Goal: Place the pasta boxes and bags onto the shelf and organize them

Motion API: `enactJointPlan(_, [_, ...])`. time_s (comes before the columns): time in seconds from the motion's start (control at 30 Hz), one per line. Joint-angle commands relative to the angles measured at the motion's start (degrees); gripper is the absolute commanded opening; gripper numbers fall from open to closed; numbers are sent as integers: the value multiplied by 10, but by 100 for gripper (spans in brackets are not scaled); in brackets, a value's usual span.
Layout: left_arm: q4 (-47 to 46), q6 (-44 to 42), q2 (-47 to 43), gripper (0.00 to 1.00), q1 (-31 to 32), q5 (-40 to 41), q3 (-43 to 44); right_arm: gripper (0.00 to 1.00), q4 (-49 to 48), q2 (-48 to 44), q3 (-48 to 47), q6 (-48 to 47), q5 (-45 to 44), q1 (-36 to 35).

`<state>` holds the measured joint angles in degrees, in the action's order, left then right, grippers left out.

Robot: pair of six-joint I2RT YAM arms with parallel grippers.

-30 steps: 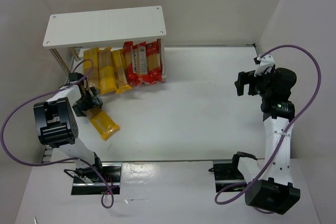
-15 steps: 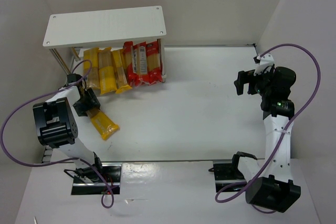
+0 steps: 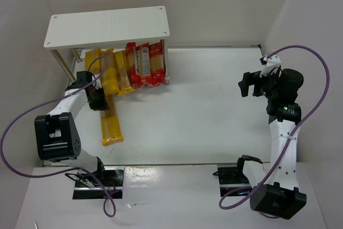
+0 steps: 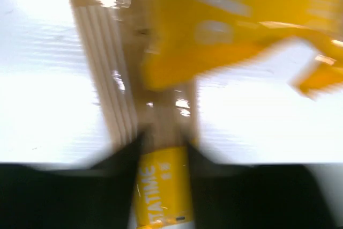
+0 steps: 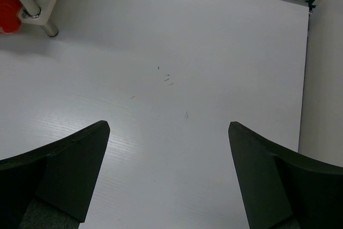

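Item: loose yellow pack (image 3: 110,127), long and narrow, lying on the counter (image 3: 203,111) just in front of the shelf (image 3: 107,25), its length pointing at the stored row. My left fingers (image 4: 64,197) are closing at about its middle, one each side, the printed end nearest my wrist. Stored row: yellow packs (image 3: 121,73) and red packs (image 3: 146,65), side by side under the white top board, ends sticking out toward me. Step in hand, as I judge it: slide this pack in beside the other yellow ones. To do it well I should keep the pack parallel to its neighbours, feed it lengthwise into the gap at the left of the row, and hold it low so that it clears the board's front edge. I should also push gently, so the thin wrapper does not buckle or nudge the leaning packs. My right fingers (image 5: 59,170) are spread wide, holding nothing, well apart from the shelf over bare counter. Hard to make out: the left wrist view is smeared, so the depth of my grip is unclear. The board hides the packs' far ends and whatever they rest on. The right wrist view catches only one corner of the shelf.
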<state>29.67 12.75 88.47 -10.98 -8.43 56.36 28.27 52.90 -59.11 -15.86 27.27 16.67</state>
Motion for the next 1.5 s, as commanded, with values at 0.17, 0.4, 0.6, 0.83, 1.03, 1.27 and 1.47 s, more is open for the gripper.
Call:
enactJointPlan(0.17, [34, -71, -3, 0, 101, -42, 31, 100, -19, -43, -7, 14, 31, 4])
enactJointPlan(0.4, [39, -52, -45, 63, 98, 22, 31, 100, -8, -54, -7, 3, 25, 4])
enactJointPlan(0.6, [33, -47, -60, 100, 93, 46, 20, 100, -8, -54, -7, 3, 25, 4])
enactJointPlan(0.83, [33, -36, -39, 100, 88, 96, 25, 100, -2, -54, -13, 3, 25, 4])
enactJointPlan(1.03, [43, -26, 24, 100, 83, 119, 42, 100, -2, -48, -18, -2, 25, 4])
enactJointPlan(1.27, [55, -26, 60, 100, 77, 126, 53, 100, -2, -43, -18, -2, 25, 4])
enactJointPlan(1.47, [55, -40, 77, 83, 77, 104, 59, 100, -2, -43, -18, -2, 25, 4])
